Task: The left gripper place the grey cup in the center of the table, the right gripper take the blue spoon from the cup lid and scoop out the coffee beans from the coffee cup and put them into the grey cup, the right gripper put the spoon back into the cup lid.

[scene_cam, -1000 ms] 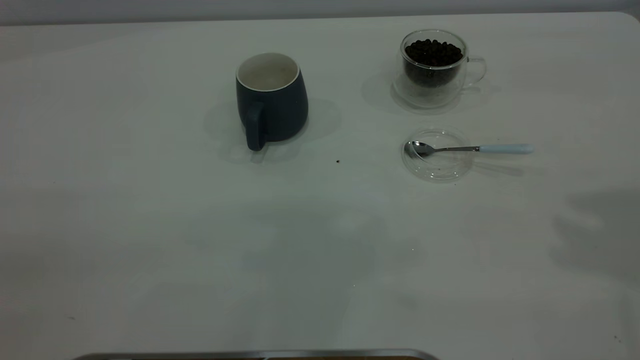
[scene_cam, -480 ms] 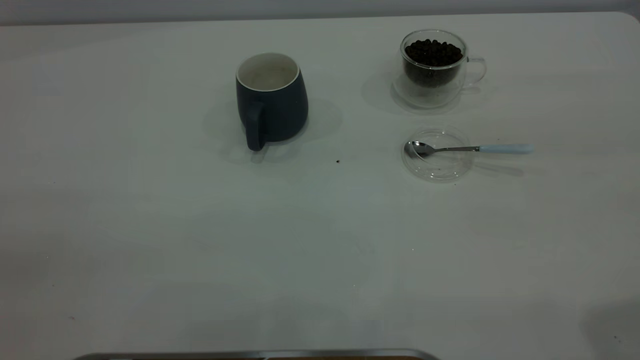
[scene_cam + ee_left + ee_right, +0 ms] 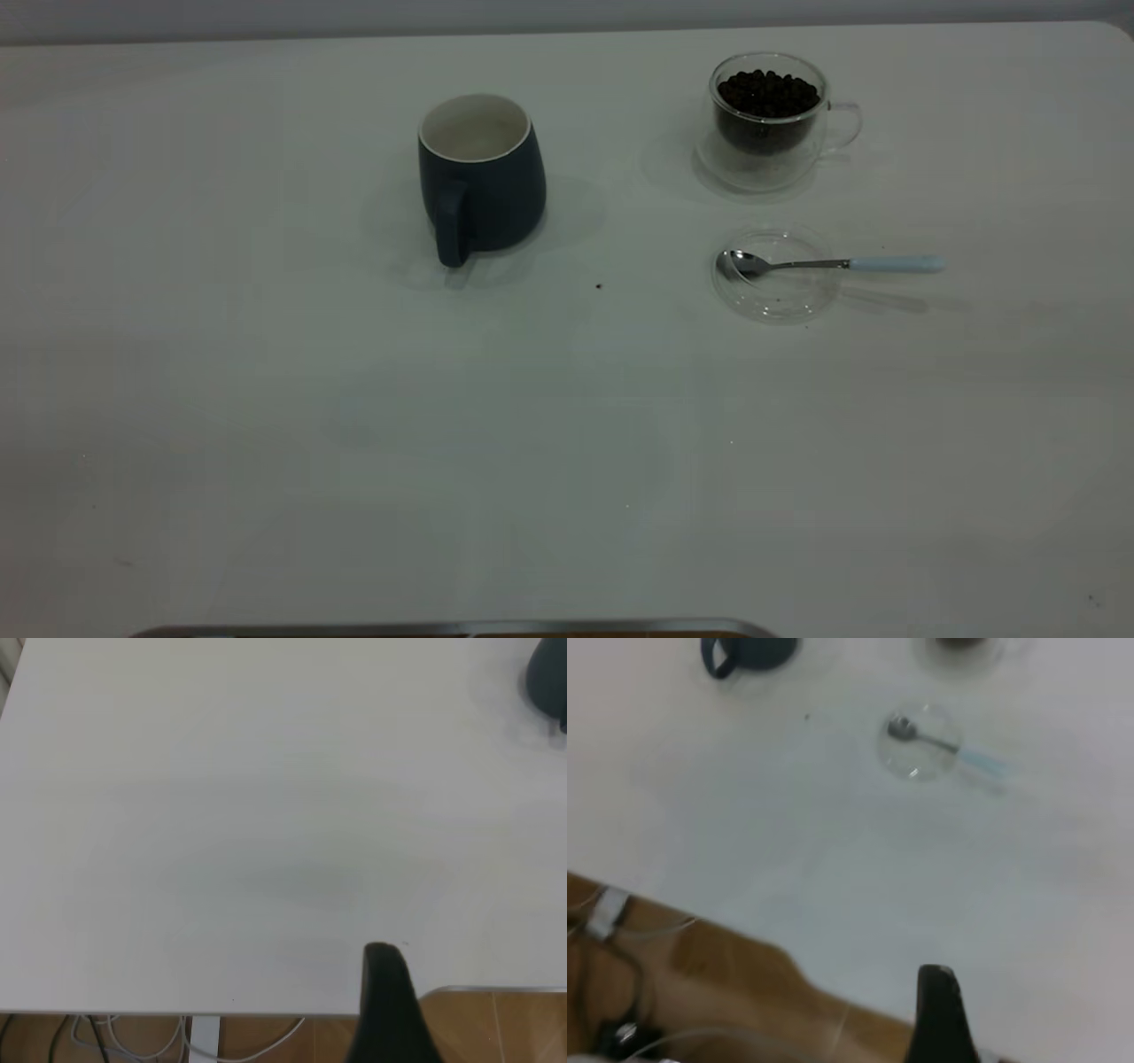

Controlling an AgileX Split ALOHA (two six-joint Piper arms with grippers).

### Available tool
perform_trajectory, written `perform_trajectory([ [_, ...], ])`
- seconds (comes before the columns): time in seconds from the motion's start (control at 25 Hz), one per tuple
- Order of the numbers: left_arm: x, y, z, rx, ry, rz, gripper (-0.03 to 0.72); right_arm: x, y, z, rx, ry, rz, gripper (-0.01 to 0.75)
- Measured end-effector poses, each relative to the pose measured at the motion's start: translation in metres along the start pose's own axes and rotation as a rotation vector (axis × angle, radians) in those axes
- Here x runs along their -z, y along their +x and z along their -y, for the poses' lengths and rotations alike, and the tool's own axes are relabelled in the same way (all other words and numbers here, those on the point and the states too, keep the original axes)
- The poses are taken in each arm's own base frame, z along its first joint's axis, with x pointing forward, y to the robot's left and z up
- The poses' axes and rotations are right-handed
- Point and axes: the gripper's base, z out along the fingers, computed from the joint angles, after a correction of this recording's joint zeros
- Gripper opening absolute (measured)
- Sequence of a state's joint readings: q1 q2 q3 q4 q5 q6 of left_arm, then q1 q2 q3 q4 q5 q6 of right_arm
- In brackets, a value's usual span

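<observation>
The grey cup (image 3: 481, 177) is seen upright on the white surface (image 3: 354, 443), its handle turned toward the near edge. This cup is taken as the landmark. To its right, well apart, the glass coffee cup (image 3: 769, 120) is set, filled with coffee beans (image 3: 767, 93). Nearer the front than the coffee cup, also right of the grey cup, the cup lid (image 3: 775, 273) is laid flat. The blue spoon (image 3: 828, 263) is rested with its bowl in the lid and its pale handle reaching out over the rim, away from the grey cup. A dark speck (image 3: 599, 286) is seen between grey cup and lid. Only one dark finger of the left tool (image 3: 390, 1005) and of the right tool (image 3: 941, 1014) is shown, at the near edge; whether either is apart or together cannot be told.
</observation>
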State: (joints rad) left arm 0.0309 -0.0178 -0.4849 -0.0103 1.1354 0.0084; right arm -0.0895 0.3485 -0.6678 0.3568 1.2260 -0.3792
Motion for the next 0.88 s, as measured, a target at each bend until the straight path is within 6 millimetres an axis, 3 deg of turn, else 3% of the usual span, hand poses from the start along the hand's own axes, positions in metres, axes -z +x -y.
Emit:
perform_trajectory([
  [0.32,0.0,0.0,0.0,0.0,0.0,0.0,0.567,0.026,0.04,-0.007,0.067,0.165,0.236,0.589],
  [0.52,0.0,0.0,0.0,0.0,0.0,0.0,0.567,0.014,0.056,0.0,0.008,0.172,0.251,0.589],
  [0.88,0.0,0.0,0.0,0.0,0.0,0.0,0.567,0.004,0.061,0.004,0.014,0.157,0.223,0.589],
])
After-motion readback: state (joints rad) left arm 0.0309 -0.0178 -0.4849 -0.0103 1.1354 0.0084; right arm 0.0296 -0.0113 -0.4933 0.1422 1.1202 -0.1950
